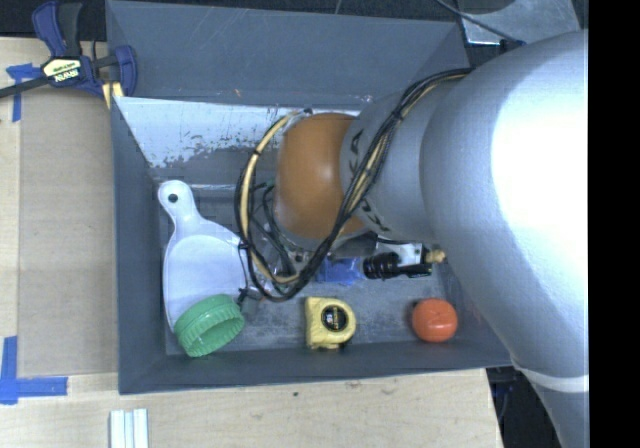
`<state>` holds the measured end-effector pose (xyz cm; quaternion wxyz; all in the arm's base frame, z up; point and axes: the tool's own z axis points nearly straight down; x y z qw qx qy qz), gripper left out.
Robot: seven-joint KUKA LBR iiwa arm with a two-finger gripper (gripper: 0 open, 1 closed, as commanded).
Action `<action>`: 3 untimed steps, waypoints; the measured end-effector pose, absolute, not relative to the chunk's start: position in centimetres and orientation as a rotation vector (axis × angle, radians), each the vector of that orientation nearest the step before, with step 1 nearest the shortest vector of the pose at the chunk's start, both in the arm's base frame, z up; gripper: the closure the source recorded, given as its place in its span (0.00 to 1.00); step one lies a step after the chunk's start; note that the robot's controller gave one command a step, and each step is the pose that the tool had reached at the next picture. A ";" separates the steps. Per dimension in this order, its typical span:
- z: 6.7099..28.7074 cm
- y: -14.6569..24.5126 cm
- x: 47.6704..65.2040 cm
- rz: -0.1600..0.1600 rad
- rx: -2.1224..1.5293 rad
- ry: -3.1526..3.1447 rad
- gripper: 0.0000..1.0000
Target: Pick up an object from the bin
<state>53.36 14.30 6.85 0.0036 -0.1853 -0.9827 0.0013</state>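
My gripper's dark body pokes out under the arm's cover, low in the middle of the bin. It sits at the right edge of a white plastic scoop that lies with its handle pointing to the back. A green ribbed lid rests on the scoop's front end, just left of and below the gripper. A yellow tape measure lies to the gripper's front right. A blue flat piece is partly hidden just right of the gripper.
A black cylindrical item with a white and brass end lies right of the blue piece. An orange ball sits at the front right. The arm, its cover and its cables hide the bin's middle and right.
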 end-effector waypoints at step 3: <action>7.2 14.3 53.6 -0.001 -0.587 -3.086 1.00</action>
